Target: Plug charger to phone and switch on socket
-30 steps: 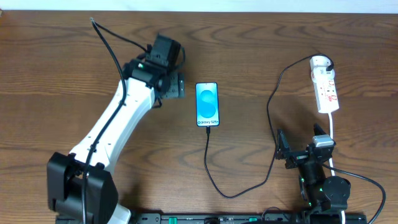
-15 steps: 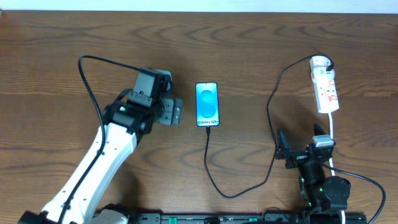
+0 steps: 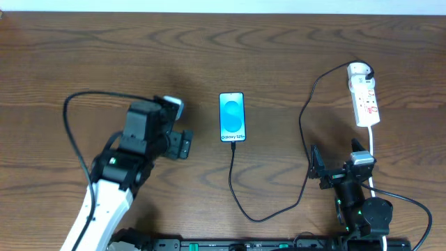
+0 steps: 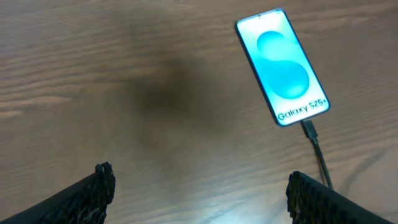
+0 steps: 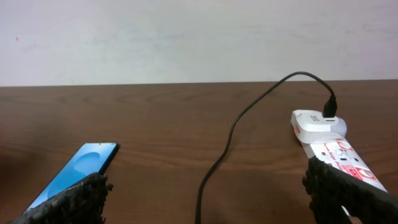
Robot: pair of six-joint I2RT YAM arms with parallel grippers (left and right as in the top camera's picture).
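The phone [image 3: 232, 116] lies flat at the table's middle, its cyan screen lit with "Galaxy S25+". It also shows in the left wrist view [image 4: 283, 66] and the right wrist view [image 5: 78, 173]. The charger cable [image 3: 240, 199] has its tip in the phone's near end [image 4: 309, 130], loops along the table and rises to the white adapter [image 3: 357, 70] seated in the far end of the socket strip [image 3: 366, 101]. My left gripper [image 3: 185, 144] is open and empty, left of the phone. My right gripper [image 3: 315, 168] is open and empty, near the strip's cord.
The strip's white cord [image 3: 373, 150] runs toward the near edge beside the right arm. The left arm's thick black cable [image 3: 73, 115] arcs over the left part of the table. A pale wall stands behind the far edge [image 5: 186, 37].
My left arm has pulled back toward the near left, away from the phone, its gripper still open. The phone, the cable and the right arm have not moved.
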